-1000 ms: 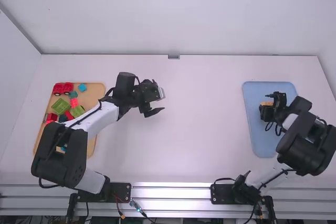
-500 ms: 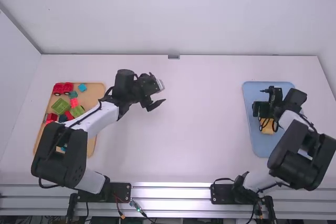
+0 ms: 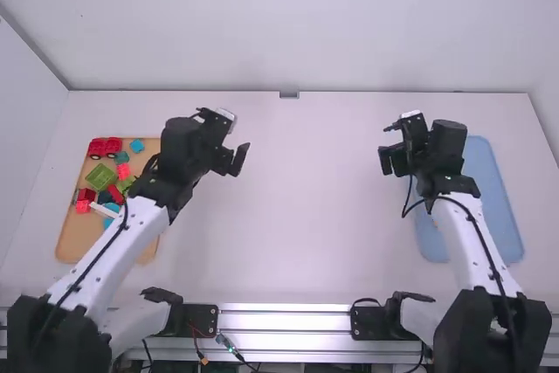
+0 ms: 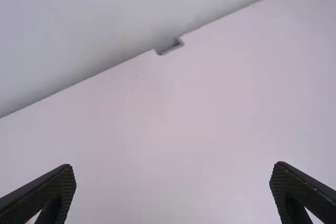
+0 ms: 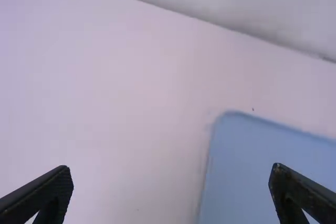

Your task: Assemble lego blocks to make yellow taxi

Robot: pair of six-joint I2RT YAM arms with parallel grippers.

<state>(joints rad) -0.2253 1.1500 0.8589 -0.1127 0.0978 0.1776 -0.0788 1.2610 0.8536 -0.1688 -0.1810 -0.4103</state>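
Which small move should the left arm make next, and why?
I'd probably bring the left gripper over the wooden tray, towards the red wheeled piece. The gripper is open and empty beside the tray, and that piece lies near the tray's far left corner, not under the arm. A taxi would likely need wheels.

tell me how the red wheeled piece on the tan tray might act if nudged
The red wheeled piece would probably roll along its length, since round wheels show along its side. Its straight, block-like edges suggest stiff plastic that should hold its shape. Sitting low and long on the tan tray, it seems unlikely to tip.
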